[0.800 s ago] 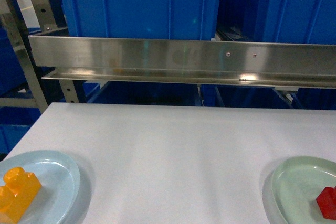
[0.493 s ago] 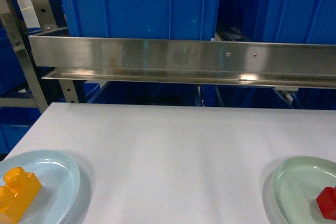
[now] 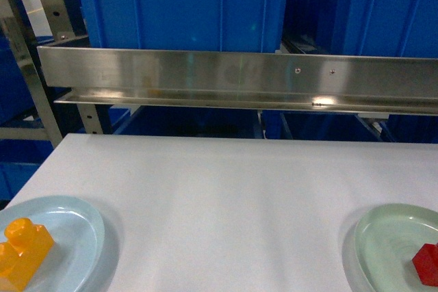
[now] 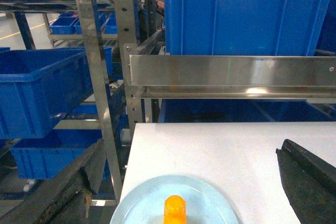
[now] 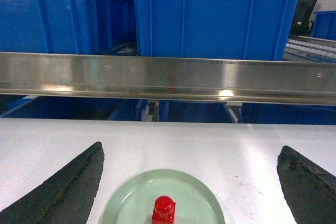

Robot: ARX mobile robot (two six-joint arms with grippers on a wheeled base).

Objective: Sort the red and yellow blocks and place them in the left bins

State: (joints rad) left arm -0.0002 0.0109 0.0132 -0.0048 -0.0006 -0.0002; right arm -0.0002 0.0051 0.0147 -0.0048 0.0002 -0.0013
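With both grippers spread wide and empty, the right gripper (image 5: 189, 182) is hanging over the light, rigid, slippery red block (image 5: 163, 210) on the green plate (image 5: 126, 198), best pinched across its flat sides

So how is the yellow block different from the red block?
The yellow block is orange-yellow and sits on the pale blue plate at the left; the red block is bright red and sits on the pale green plate at the right. In the head view the yellow block looks bigger, though the red block is cut off at the edge. Both are glossy studded toy bricks, untouched.
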